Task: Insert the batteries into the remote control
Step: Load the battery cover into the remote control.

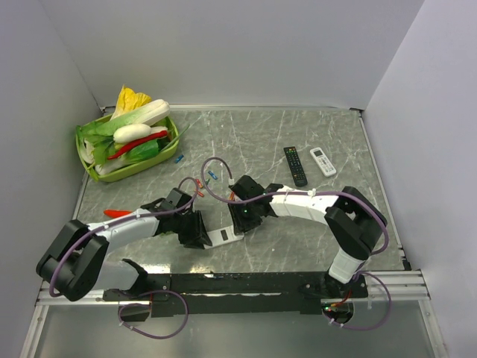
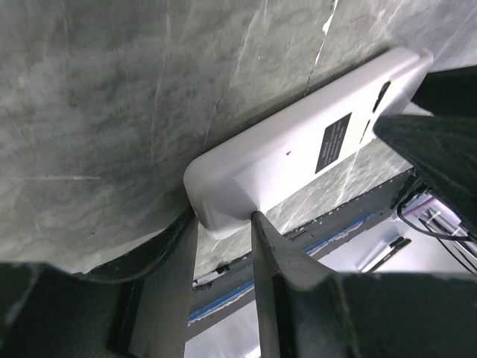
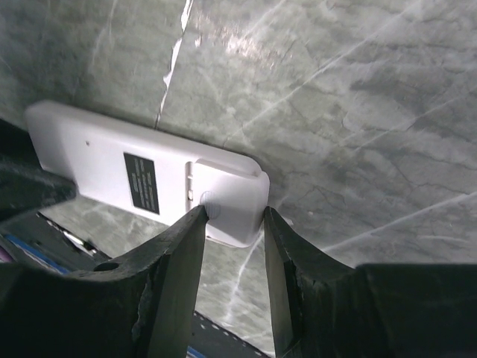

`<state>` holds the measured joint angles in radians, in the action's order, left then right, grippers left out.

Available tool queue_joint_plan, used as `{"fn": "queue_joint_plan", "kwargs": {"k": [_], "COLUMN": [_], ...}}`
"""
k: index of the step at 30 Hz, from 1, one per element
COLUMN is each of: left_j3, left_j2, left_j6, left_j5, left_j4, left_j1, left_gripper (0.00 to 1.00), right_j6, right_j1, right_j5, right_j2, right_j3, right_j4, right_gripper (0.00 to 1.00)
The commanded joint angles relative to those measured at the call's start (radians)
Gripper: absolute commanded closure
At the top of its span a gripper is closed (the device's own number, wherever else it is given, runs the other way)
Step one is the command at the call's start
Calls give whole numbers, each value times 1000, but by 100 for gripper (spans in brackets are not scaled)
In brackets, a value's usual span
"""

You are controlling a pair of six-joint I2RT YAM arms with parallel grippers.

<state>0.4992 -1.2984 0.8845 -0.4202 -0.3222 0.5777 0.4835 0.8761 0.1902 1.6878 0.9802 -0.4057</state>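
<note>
Pinching opposite ends of the small white rectangular remote control (image 1: pixel 223 236), back-up at near centre, left gripper (image 2: pixel 223 218) and right gripper (image 3: pixel 234 215) steady it; next its cover (image 3: pixel 223 186) likely needs sliding off, while tiny coloured batteries (image 1: pixel 211 176) lie farther back.

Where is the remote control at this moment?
Top view: the remote control lies back up near the front middle of the table, gripped by the left tool and the right tool.
</note>
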Motion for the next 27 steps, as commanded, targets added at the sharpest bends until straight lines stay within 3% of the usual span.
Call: {"fn": "queue_joint_plan", "kwargs": {"k": [1,10,23,27], "left_j3": [58,71,105,110], "left_j2": [-7,-10,60,68], "left_j6": [-5,-12,-30,-30], "left_j5": [38,77,141,152], "left_j4": [118,101,34,25], "left_j1": [7,5,5,4], "left_gripper": [63,62,43,41], "right_j6": [-80,-108,-53,-23], "right_j1": [31,29,17,15], "right_j5": [84,104,26,6], "right_j2": [53,85,10,-11], "right_j3": [11,40,78,77], "right_j4": [-127,-153,-170,-170], "right_gripper": [57,57,56,56]}}
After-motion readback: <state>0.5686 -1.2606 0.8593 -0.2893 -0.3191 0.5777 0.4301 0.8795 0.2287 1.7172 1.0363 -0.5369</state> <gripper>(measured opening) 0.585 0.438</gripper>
